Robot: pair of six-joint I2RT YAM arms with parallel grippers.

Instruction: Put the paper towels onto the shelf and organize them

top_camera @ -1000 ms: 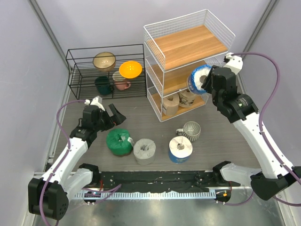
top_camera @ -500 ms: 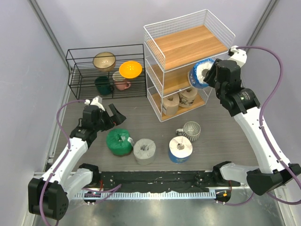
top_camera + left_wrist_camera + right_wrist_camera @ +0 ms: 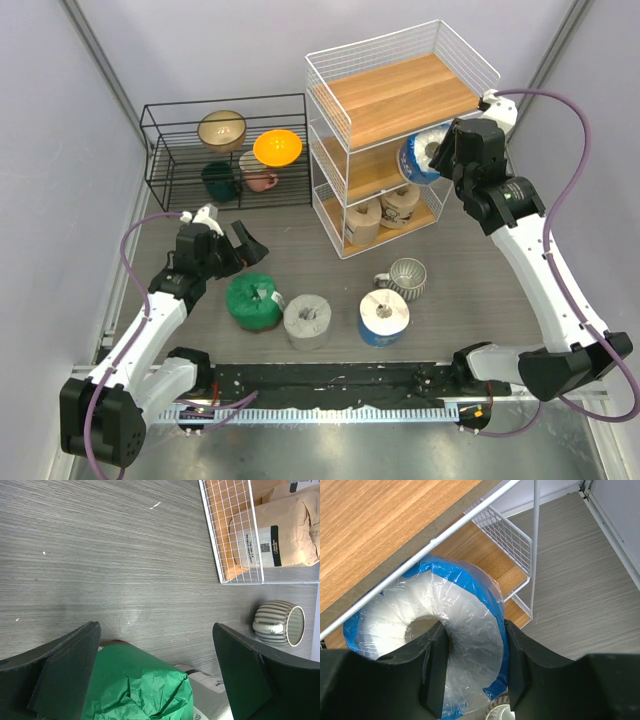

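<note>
Top external | grey wood-grain table [image 3: 300, 228] | lavender walls [image 3: 200, 50] | shelf [image 3: 405, 90] rear right

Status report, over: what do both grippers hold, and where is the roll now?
Right gripper shut on blue-wrapped roll, level with the shelf's middle tier. Left gripper open, empty, above green roll. Wire post close beside the blue-wrapped roll.

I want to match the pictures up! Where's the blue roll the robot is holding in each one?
Top external: blue-wrapped paper towel roll, upper right, in the right gripper.
Left wrist: not in it.
Right wrist: centre, between the fingers.
Shared landmark: the white wire shelf, in all three.
</note>
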